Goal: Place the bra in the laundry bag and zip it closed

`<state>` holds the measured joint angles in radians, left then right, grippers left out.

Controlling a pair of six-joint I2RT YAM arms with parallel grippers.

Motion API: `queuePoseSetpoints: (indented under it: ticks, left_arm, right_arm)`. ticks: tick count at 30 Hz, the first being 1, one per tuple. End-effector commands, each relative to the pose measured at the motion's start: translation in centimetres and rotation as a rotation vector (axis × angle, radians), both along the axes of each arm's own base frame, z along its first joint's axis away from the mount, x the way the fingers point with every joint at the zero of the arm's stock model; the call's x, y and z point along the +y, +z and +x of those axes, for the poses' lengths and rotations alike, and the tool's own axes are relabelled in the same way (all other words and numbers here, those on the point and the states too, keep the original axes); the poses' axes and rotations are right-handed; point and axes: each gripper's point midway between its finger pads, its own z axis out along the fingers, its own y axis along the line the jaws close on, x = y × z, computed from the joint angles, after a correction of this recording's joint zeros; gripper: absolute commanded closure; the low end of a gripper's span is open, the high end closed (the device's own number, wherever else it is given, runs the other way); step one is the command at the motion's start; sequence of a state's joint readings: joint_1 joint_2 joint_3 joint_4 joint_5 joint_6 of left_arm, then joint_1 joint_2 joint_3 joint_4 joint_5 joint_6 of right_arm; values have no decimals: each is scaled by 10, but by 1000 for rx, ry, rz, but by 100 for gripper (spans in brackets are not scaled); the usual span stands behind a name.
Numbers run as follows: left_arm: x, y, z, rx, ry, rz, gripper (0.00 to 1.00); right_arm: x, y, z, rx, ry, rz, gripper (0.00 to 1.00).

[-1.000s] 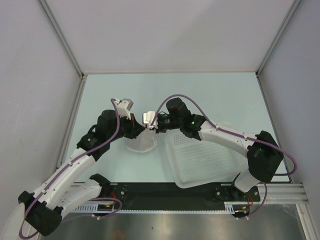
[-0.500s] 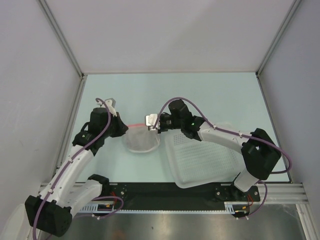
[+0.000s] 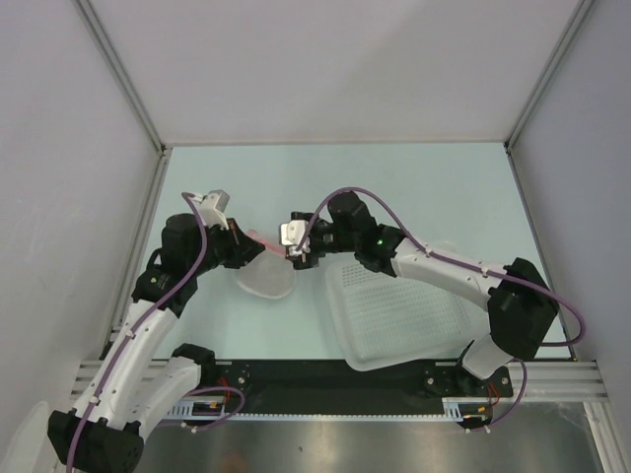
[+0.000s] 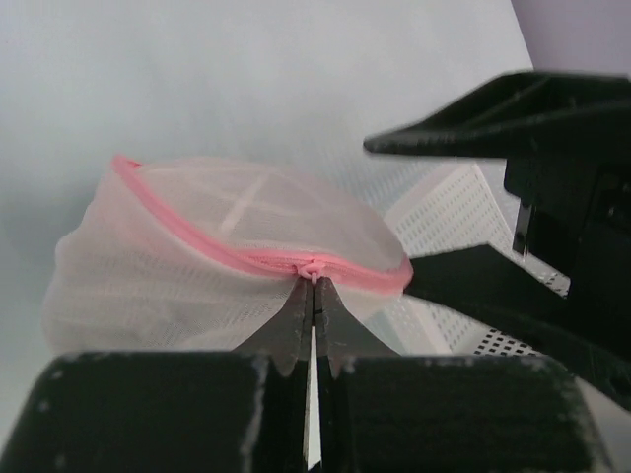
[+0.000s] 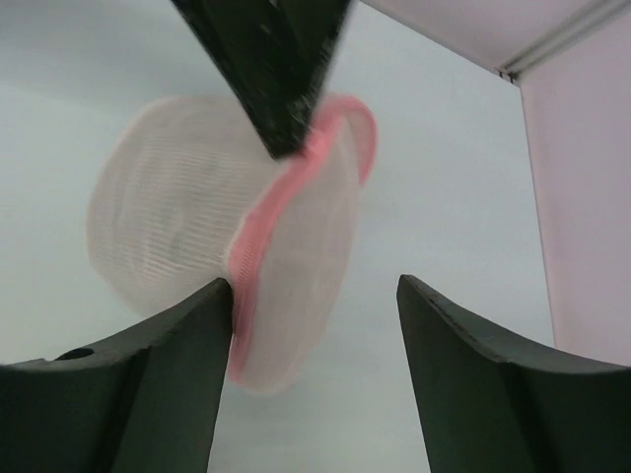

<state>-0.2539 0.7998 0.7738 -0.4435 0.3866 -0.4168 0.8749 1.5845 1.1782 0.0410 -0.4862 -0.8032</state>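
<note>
Pinching the pink zipper trim (image 4: pixel 197 232) of the laundry bag (image 3: pixel 266 283), the left end effector (image 4: pixel 314 293) has both fingers pressed together on a small pink knot at the middle of that trim. The bag is a rounded pouch of cloudy white mesh. It hangs above the bench (image 3: pixel 414 182) just left of the white perforated basket (image 3: pixel 404 310), with its pinched edge raised and the rest sagging below. The mesh is too cloudy to tell what lies inside. The right end effector (image 5: pixel 315 296) hangs above the far left corner of the basket, at the end of the bag nearest the basket. Its fingers are spread wide with nothing gripped between them. One finger lies right beside the pink trim, though whether it touches cannot be told. The basket lies flat on the bench.
</note>
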Motion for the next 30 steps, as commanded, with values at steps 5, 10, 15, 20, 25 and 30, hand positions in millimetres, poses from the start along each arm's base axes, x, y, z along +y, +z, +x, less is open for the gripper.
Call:
queuePoseSetpoints:
  ticks: [5, 10, 15, 20, 25, 30]
  left_arm:
    - [-11, 27, -4, -90, -79, -49, 100]
    - [-10, 28, -5, -98, -76, -47, 100]
    - [23, 12, 6, -45, 109, 77, 100]
    - [75, -29, 20, 117, 341, 158, 100]
    - [81, -15, 29, 64, 319, 87, 100]
    - [43, 34, 24, -95, 117, -59, 100]
  right_arm:
    - [29, 36, -29, 42, 55, 83, 53]
    - [39, 27, -30, 56, 55, 75, 66]
    - [19, 1, -16, -3, -20, -23, 100]
    - [-14, -7, 0, -90, -33, 13, 100]
    - [-36, -15, 22, -53, -70, 12, 100]
    - [-35, -11, 30, 21, -145, -9, 31]
